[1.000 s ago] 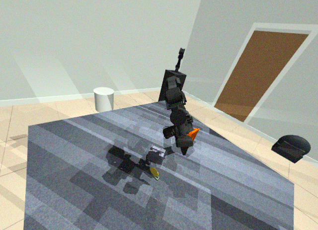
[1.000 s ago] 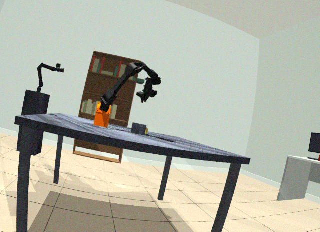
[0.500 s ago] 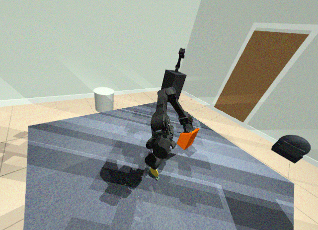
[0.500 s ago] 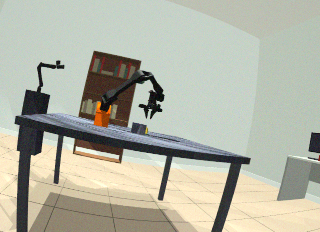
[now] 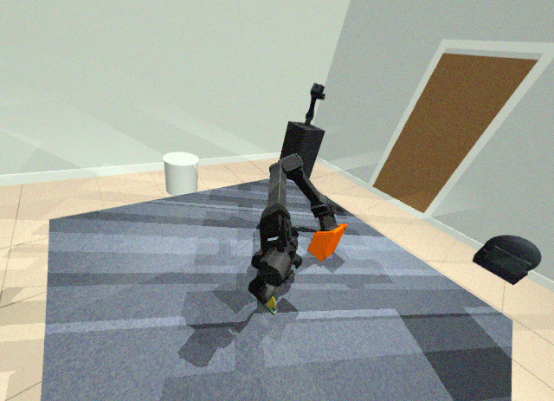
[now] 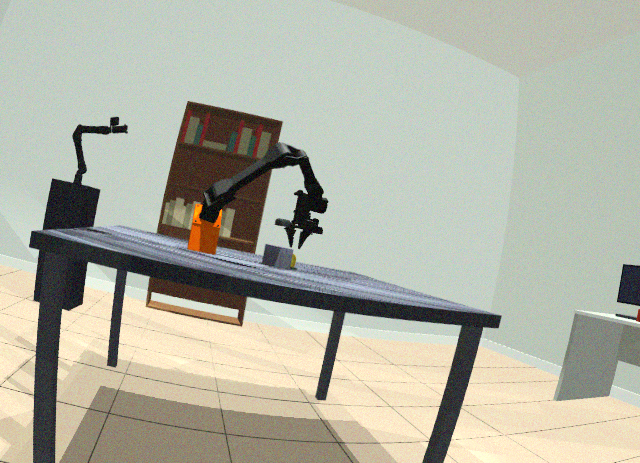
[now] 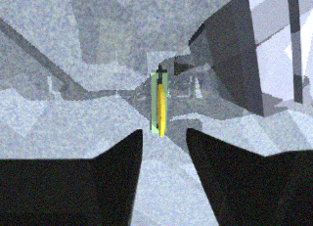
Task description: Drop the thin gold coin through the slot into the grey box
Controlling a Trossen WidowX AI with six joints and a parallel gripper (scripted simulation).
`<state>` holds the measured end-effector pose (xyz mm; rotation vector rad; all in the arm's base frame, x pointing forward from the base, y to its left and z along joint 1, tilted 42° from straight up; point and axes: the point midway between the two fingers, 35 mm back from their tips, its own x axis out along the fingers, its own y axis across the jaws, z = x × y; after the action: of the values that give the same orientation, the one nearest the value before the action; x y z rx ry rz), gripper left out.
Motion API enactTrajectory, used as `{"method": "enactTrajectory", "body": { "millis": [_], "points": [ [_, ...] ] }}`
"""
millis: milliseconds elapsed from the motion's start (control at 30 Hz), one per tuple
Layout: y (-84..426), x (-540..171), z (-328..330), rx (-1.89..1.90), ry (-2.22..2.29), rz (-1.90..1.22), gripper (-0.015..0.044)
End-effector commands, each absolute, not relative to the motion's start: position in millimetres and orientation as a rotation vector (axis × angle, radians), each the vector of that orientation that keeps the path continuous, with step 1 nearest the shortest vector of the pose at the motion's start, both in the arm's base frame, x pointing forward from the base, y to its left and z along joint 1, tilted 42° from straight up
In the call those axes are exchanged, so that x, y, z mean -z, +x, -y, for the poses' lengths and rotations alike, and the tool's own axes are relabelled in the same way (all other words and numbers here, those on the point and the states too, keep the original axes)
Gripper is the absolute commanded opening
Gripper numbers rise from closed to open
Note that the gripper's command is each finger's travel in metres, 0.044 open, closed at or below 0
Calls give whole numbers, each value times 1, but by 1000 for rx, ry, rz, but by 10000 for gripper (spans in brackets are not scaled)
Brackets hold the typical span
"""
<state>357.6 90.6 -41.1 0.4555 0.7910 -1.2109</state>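
The gold coin point(image 5: 271, 302) point(image 6: 293, 262) point(image 7: 162, 109) stands on edge in the green holder point(image 5: 273, 312) point(image 7: 154, 104). My gripper point(image 6: 295, 246) point(image 7: 164, 134) points down above the coin, partly open and empty. In the wrist view the coin is a thin upright strip beyond the fingertips, its near end at the gap between them, one finger to each side. The fingertips are hidden by the arm in the top view. The grey box point(image 6: 277, 255) point(image 7: 230, 55) stands close beside the holder; the wrist view shows its pale lid with a dark slot point(image 7: 294, 45) at upper right. The arm hides the box in the top view.
The orange arm base point(image 5: 326, 243) point(image 6: 203, 238) stands on the table point(image 5: 134, 289) point(image 6: 361, 287), on the far side of the box from the coin. The box is a low obstacle close to the gripper's right finger side in the wrist view.
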Motion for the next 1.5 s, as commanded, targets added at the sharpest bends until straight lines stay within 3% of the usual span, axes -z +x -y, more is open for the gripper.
{"method": "enactTrajectory", "body": {
  "millis": [0,1367,1467],
  "points": [
    [358,46,-84,1211,448,-787,161],
    [367,91,-42,1212,446,-784,161],
    [367,91,-42,1212,446,-784,82]
  ]
}}
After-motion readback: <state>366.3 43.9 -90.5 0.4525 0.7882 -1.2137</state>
